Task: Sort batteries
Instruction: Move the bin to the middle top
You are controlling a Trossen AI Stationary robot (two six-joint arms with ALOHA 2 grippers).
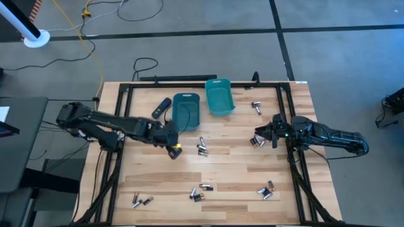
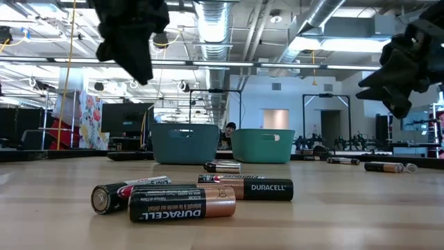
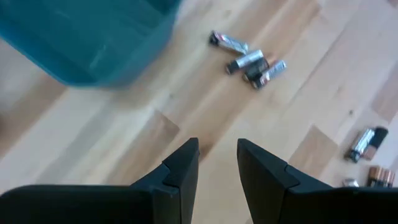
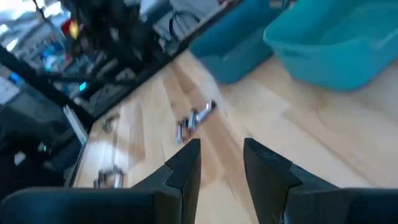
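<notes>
Small batteries lie on their sides in loose groups on the wooden table: one group (image 1: 202, 149) at the middle, others near the near edge (image 1: 201, 191) and at the right (image 1: 257, 142). My left gripper (image 1: 172, 149) hovers open just left of the middle group (image 3: 249, 59), near the darker teal bin (image 1: 186, 111). Nothing is between its fingers (image 3: 217, 146). My right gripper (image 1: 258, 135) is open and empty too (image 4: 222, 146), above the right group. In the low view, batteries (image 2: 201, 194) lie close to the camera.
A lighter teal bin (image 1: 219, 98) stands right of the darker one, both near the far edge. A flat black device (image 1: 162, 107) lies left of the bins. More batteries sit at the far right (image 1: 257, 107), near left (image 1: 142, 201) and near right (image 1: 266, 190).
</notes>
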